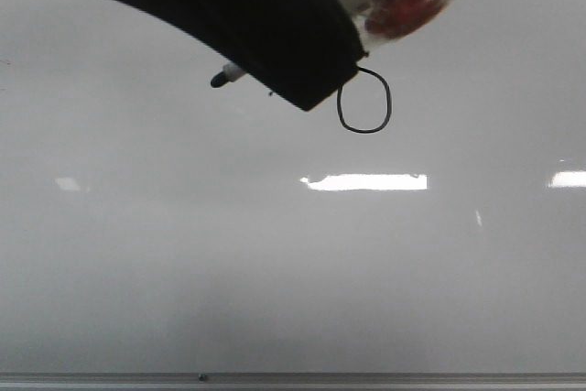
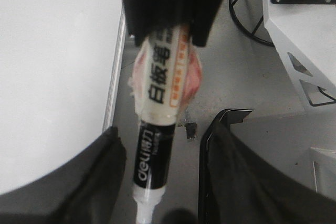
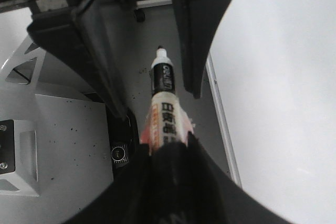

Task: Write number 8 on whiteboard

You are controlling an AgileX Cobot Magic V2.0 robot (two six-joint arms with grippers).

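Looming black across the upper left of the front view, one tool (image 1: 275,34) hides part of the number 8 (image 1: 363,103): a single rounded loop shows just right of it, upper centre. One marker (image 1: 229,74) tip pokes out at its left. The left wrist view shows a marker (image 2: 157,129) clamped in the far tool while the near tool's (image 2: 157,182) fingers stand apart. One whiteboard (image 1: 275,272) carries three glare patches.
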